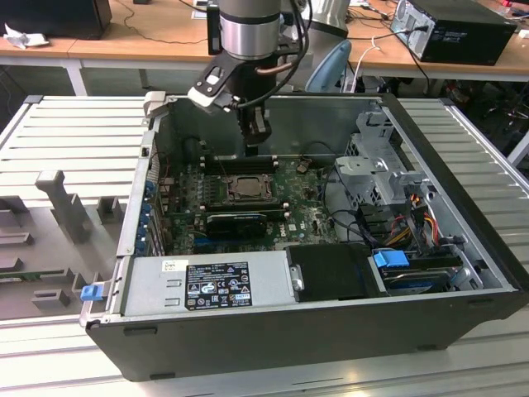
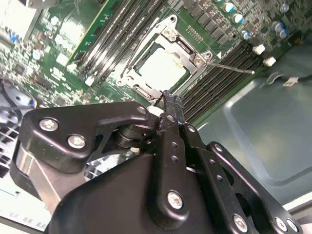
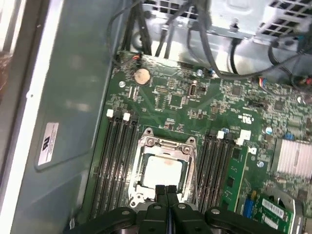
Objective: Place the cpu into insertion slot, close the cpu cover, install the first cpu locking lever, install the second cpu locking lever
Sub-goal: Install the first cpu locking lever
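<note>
The cpu (image 3: 163, 170) lies with its pale silver top up in the insertion slot (image 2: 181, 47) on the green motherboard. The dull silver cpu cover (image 3: 146, 146) lies flat around it, and the chip shows through the cover's window. A thin metal locking lever (image 2: 229, 67) sticks out from one socket corner over the black memory slots. My gripper (image 3: 165, 191) is shut with nothing between its black fingers. It hovers just above the socket's edge in both wrist views. In the exterior view the gripper (image 1: 254, 147) hangs over the far side of the socket (image 1: 246, 188).
The motherboard sits deep in an open computer case (image 1: 463, 190) with tall metal walls. A drive cage (image 1: 376, 165) and cable bundles (image 1: 413, 219) stand on the exterior view's right. The power supply (image 1: 207, 285) lies in front, and a grey fixture block (image 1: 62, 203) is on the left.
</note>
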`<state>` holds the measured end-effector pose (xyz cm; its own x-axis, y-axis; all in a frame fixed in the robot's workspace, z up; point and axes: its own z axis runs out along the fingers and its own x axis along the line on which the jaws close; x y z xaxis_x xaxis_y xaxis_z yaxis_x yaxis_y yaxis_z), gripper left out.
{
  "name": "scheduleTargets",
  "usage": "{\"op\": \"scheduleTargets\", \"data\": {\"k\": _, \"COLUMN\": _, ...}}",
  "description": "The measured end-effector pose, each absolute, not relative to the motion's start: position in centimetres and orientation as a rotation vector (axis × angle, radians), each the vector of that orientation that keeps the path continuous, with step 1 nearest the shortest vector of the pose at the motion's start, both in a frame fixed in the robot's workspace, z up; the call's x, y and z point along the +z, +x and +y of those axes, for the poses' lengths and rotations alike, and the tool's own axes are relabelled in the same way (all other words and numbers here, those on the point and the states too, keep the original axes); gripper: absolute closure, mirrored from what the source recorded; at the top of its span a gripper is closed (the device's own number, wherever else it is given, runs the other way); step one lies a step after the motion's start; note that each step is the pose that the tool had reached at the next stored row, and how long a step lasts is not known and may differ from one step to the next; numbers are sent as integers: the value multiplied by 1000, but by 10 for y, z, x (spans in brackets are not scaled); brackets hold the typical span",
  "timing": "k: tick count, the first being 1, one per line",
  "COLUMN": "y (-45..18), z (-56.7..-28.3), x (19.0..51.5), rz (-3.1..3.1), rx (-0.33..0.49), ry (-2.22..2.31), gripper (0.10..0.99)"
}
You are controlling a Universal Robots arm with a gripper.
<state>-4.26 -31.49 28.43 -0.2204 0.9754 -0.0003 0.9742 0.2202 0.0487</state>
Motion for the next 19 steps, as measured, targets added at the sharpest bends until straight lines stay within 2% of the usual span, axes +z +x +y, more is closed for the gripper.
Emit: {"op": "scheduleTargets", "data": {"k": 19, "y": -43, "z": -315, "x": 284, "rz": 2720, "rx": 66, "ry": 1522, "gripper": 980}}
